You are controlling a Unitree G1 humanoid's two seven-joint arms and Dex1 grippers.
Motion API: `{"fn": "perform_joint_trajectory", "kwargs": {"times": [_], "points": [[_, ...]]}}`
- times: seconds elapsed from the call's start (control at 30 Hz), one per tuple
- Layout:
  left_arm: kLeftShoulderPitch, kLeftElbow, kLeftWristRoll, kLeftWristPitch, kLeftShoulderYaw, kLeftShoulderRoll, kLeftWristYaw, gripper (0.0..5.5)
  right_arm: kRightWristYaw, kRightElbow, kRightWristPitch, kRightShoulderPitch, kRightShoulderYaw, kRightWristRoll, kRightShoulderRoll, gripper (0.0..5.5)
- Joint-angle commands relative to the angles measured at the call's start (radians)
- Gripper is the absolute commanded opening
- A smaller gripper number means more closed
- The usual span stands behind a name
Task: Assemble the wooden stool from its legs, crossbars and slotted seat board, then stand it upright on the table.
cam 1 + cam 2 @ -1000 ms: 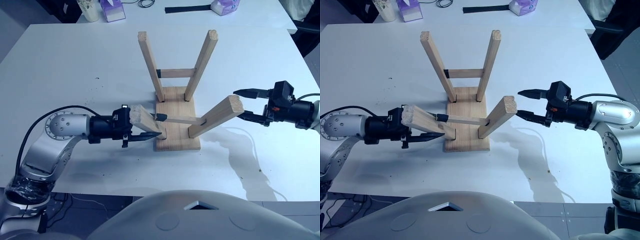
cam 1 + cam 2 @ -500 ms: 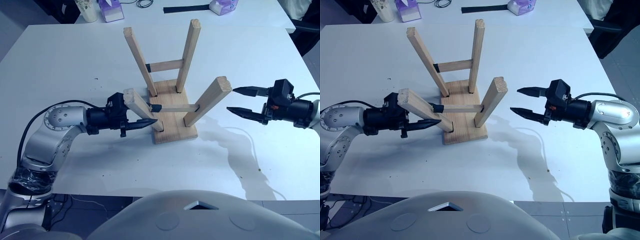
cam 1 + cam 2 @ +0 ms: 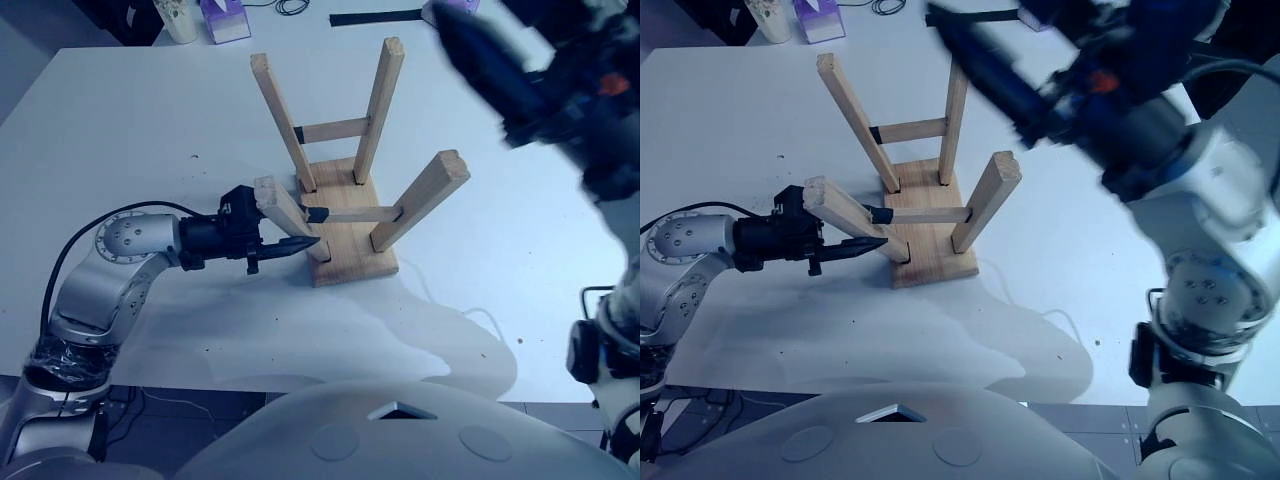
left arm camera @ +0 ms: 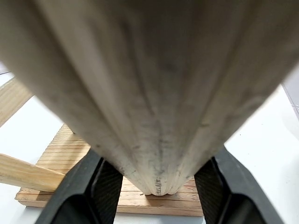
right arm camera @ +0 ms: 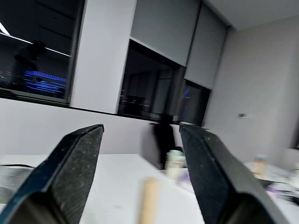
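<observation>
Legs (image 3: pixel 378 110) apparently in seat board (image 3: pixel 354 256) slots

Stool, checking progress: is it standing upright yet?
No, upside down: seat board rests on the table, legs point up.

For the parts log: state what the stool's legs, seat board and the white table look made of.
Pale square stool legs: bare light wood, grain visible, no gloss. Grooved rectangular seat board: same wood, seemingly unvarnished. White table: smooth top, perhaps laminate; core hidden.
</observation>
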Motion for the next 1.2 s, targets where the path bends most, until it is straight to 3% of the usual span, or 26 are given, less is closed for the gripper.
{"fn": "perform_joint_trajectory", "kwargs": {"times": [0.03,0.07,0.47,0.6,0.9,1.2], "points": [[-0.035,0.001,0.034,0.081,-0.044,-0.010,0.036,2.03,-0.109,-0.013,0.052,0.023,0.117,-0.063,0.053,2.60],[-0.044,-0.002,0.032,0.090,-0.047,-0.011,0.038,2.03,-0.119,0.000,0.055,0.029,0.147,-0.090,0.065,2.42],[-0.084,0.016,0.052,0.119,-0.063,-0.012,0.027,2.03,-0.140,0.155,0.011,0.175,0.387,-0.437,0.188,2.42],[-0.085,0.017,0.051,0.124,-0.058,-0.007,0.021,2.03,-0.077,0.192,-0.011,0.295,0.467,-0.513,0.161,2.42],[-0.128,0.013,0.047,0.141,-0.040,-0.006,0.029,2.03,0.017,0.567,-0.210,0.431,0.579,-0.774,0.135,2.42],[-0.151,0.017,0.102,0.132,-0.061,0.000,0.061,2.03,0.124,0.588,-0.243,0.444,0.625,-0.854,0.067,2.42]]}}
